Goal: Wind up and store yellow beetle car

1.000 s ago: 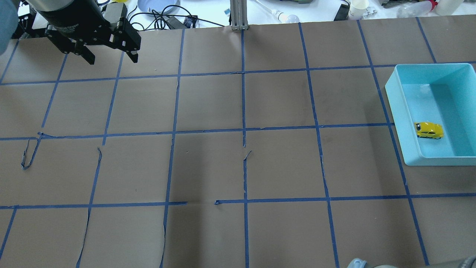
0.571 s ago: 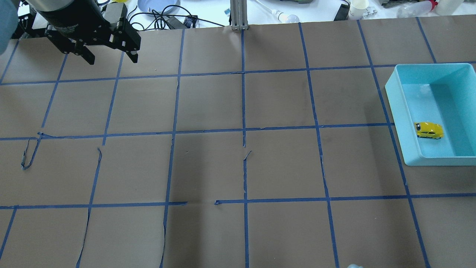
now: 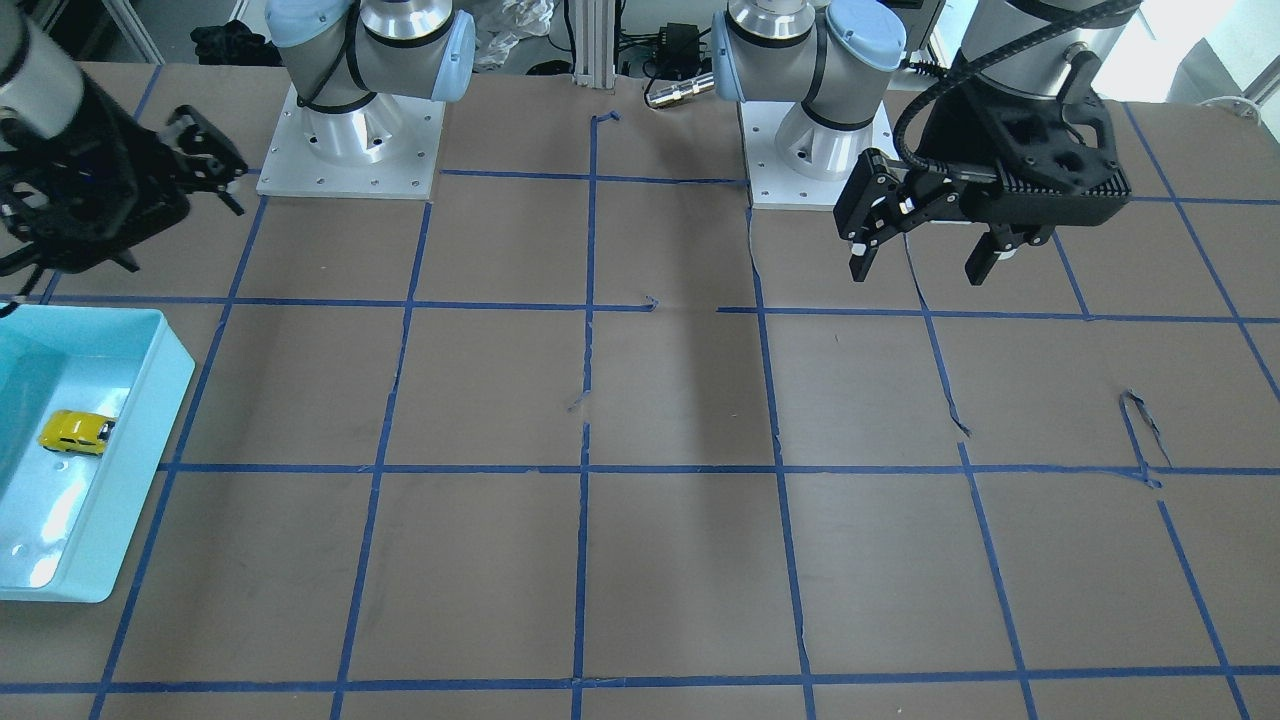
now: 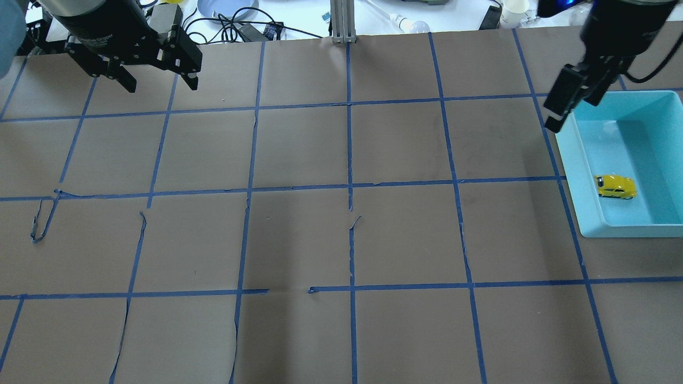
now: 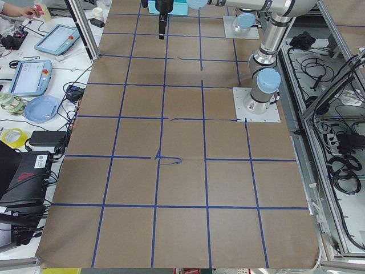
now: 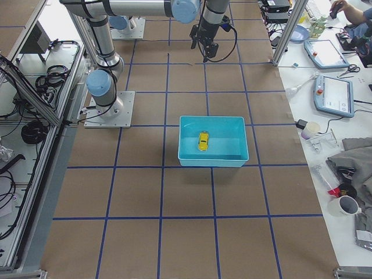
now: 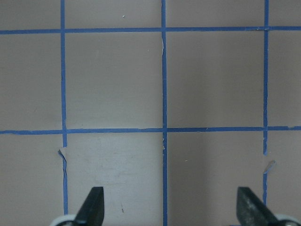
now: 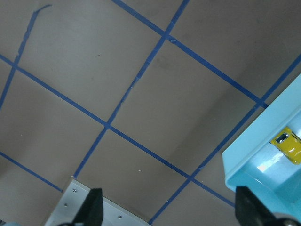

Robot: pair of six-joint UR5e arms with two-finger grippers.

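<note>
The yellow beetle car point(image 4: 616, 186) lies inside the cyan bin point(image 4: 571, 176) at the table's right side. It also shows in the front view point(image 3: 75, 431), the right side view point(image 6: 203, 140) and the right wrist view point(image 8: 287, 143). My right gripper point(image 4: 557, 114) hangs high over the bin's far left corner. It is open and empty. My left gripper point(image 4: 160, 84) is open and empty, high over the table's left part point(image 3: 918, 270), with only taped paper beneath it point(image 7: 169, 209).
Brown paper with a blue tape grid covers the table; some tape strips are peeling point(image 4: 40, 224). An aluminium post point(image 4: 343, 21), cables, a blue plate point(image 4: 224, 6) and a cup point(image 4: 515, 10) lie beyond the far edge. The arm bases point(image 3: 350, 150) point(image 3: 815, 150) stand at the robot's side.
My right arm has come into the overhead view at the top right, over the bin's far left corner. The car and the left gripper have not moved.
</note>
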